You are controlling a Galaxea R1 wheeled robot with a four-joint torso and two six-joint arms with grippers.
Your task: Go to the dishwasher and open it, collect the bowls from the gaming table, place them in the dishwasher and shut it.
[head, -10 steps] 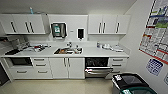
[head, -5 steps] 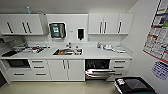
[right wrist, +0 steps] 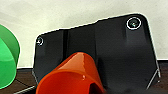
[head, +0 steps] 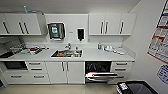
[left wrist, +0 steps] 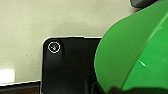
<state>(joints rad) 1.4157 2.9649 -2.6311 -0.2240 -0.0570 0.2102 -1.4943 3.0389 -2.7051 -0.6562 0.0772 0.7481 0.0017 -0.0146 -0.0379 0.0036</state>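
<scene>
The dishwasher (head: 98, 67) sits under the white counter, right of the sink cabinet. Its steel door (head: 101, 75) is folded down and the inside is dark. A lime-green bowl (left wrist: 132, 55) hangs close in the left wrist view, above the pale floor, with my left gripper (left wrist: 117, 90) shut on it. An orange bowl (right wrist: 72, 75) is held the same way in my right gripper (right wrist: 93, 88). The green bowl (right wrist: 7, 60) also shows beside it in the right wrist view. The gaming table is out of view.
A dark bin-like box (head: 136, 88) stands on the floor at the near right, just right of the dishwasher door. A wall with posters (head: 160, 37) closes the right side. The sink (head: 67, 53) and clutter lie on the counter (head: 100, 56).
The whole head view has grown slightly as the camera came nearer to the counter. The dishwasher door stays folded down.
</scene>
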